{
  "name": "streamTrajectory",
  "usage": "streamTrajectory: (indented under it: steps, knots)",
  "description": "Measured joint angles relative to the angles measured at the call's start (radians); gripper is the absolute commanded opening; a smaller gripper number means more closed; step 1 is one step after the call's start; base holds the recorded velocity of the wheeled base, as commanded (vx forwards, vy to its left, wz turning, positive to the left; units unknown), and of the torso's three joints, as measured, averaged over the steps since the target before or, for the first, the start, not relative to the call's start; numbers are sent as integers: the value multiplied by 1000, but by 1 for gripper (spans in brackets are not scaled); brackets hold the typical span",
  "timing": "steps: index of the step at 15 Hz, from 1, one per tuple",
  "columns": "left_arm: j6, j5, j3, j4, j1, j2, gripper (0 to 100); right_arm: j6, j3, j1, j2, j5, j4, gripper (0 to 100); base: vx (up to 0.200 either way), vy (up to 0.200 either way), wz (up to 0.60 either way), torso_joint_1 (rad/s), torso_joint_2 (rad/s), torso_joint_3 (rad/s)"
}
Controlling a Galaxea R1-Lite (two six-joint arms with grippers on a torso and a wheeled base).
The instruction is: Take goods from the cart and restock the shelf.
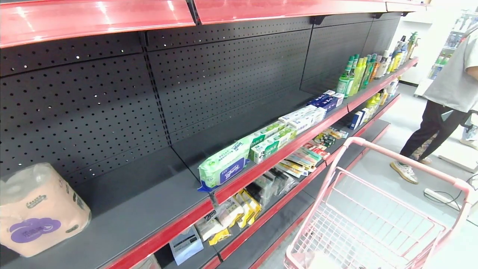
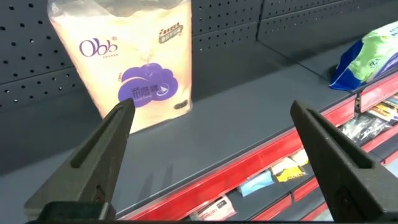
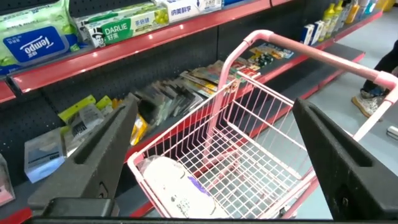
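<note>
Head view: the shelf (image 1: 149, 209) has a dark deck with a red front edge. A toilet paper pack (image 1: 37, 209) stands on it at the far left, set back from the edge. Further right along the same deck, a green wet wipes pack (image 1: 224, 164) lies at the front edge, and its blue end rests just behind the edge. Toothpaste boxes (image 1: 272, 140) lie in a row just beyond it, and bottles (image 1: 358, 73) stand at the far right end. Small packets (image 1: 242, 203) lie on the tier below. The pink wire cart (image 1: 410, 163) stands on the floor in front of the shelf, at the lower right.

Left wrist view: the left gripper (image 2: 211, 162) hovers over the deck with its two dark fingers (image 2: 93, 162) spread wide and nothing between them. The toilet paper pack stands upright beyond them, near the pegboard back, and is not touching either finger. The wet wipes pack shows at the far edge.

Right wrist view: the right gripper (image 3: 214, 162) hangs above the cart, its jaws wide apart and holding nothing. In the basket's bottom lies a white pack (image 3: 174, 186) with some purple print. It looks like a soft wrapped bundle, though what it holds I cannot tell.
</note>
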Motion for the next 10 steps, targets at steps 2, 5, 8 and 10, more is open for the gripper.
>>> streamTrajectory:
  steps: [2,5,8,10]
  knots:
    - [0,-1,0,0,1,0,100,0,0,0,0,1,0,100,0,0,-600,-2,5,5]
    - [0,-1,0,0,0,0,100,0,0,0,0,0,0,100,0,0,-600,-1,7,1]
    - [0,-1,0,1,0,0,100,0,0,0,0,0,0,100,0,0,-400,-3,3,2]
    - [0,-1,0,1,1,0,100,0,0,0,0,0,0,100,0,0,0,0,0,0]
